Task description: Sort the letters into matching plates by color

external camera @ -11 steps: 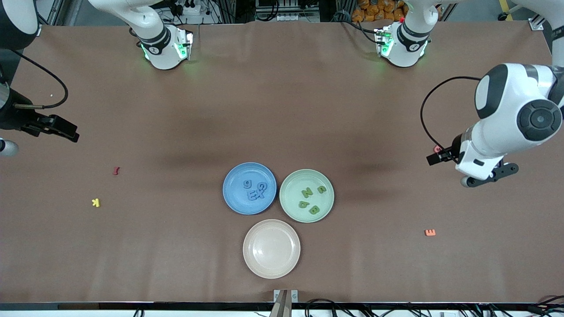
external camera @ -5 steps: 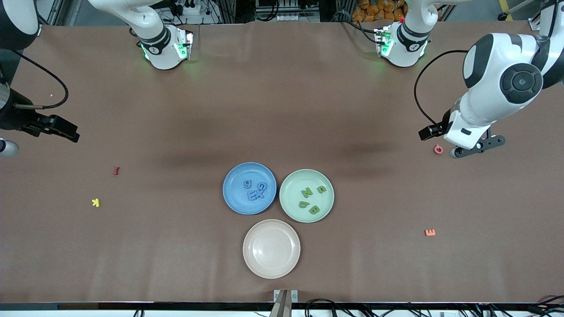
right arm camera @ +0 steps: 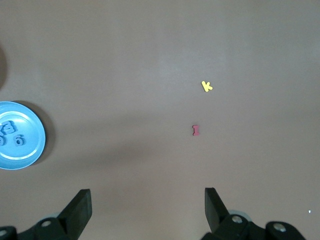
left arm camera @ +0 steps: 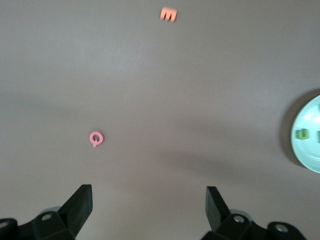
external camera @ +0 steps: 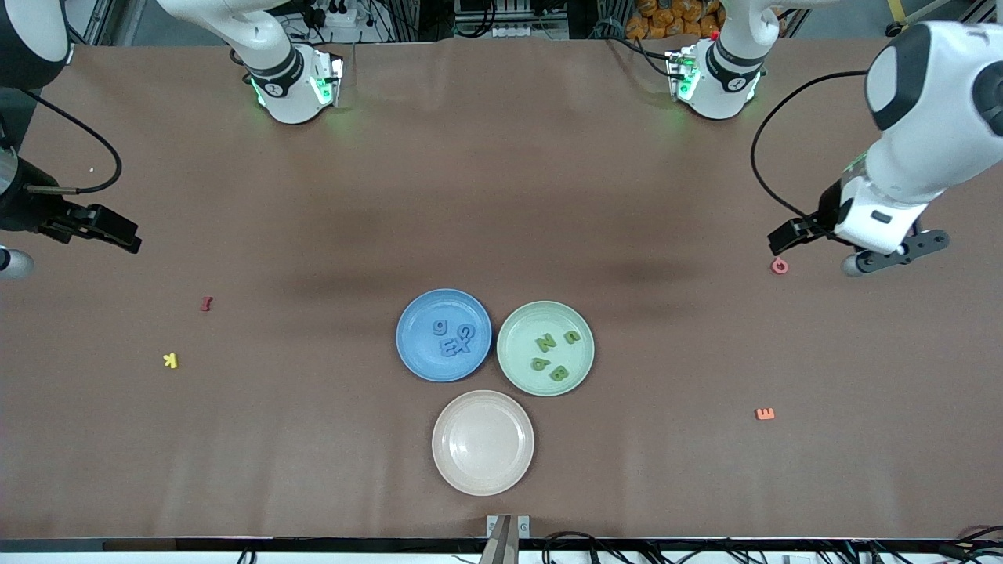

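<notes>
front view: blue plate (external camera: 443, 335) holds four blue letters (external camera: 453, 339), green plate (external camera: 545, 348) beside it holds four green letters (external camera: 553, 352). sorting looks unfinished. beige plate (external camera: 483, 442), nearer the camera, is bare.

left wrist view: left gripper (left arm camera: 149, 210) spread wide, empty, over table near a pink letter (left arm camera: 95, 138).

right wrist view: right gripper (right arm camera: 147, 209) spread wide, empty, waiting at the right arm's end.

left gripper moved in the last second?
Yes. The left gripper, open and empty, has gone from about level with the pink letter to just beyond it, shifting away from the camera.
</notes>
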You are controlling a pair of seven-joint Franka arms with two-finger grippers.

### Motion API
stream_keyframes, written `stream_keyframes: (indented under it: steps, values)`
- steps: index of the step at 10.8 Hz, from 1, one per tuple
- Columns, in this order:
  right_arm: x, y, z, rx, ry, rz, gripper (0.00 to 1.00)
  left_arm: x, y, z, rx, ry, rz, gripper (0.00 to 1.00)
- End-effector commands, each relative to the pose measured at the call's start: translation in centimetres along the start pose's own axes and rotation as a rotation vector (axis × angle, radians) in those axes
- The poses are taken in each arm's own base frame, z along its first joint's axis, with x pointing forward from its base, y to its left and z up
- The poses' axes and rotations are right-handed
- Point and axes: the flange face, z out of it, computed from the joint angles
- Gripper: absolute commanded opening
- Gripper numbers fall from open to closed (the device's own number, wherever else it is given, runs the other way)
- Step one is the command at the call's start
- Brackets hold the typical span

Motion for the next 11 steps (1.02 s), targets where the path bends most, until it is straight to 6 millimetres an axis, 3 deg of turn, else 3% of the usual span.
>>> stream_keyframes:
  steps: [1, 4, 5, 11]
  values:
    - [-0.1, 0.0, -0.1, -0.017, 0.008, 0.003, 1.0, 0.0, -0.6, -6.6, -0.025, -0.012, 0.087, 1.0]
    - [-0.1, 0.0, -0.1, -0.017, 0.006, 0.003, 1.0, -0.1, -1.4, -12.5, -0.027, 0.024, 0.175, 1.0]
    - [-0.1, 0.0, -0.1, -0.017, 0.006, 0.003, 1.0, -0.2, -1.5, -13.7, -0.015, 0.034, 0.178, 1.0]
    - [-0.1, 0.0, 0.0, -0.017, 0.006, 0.003, 1.0, -0.5, -1.4, -17.0, -0.011, 0.085, 0.253, 1.0]
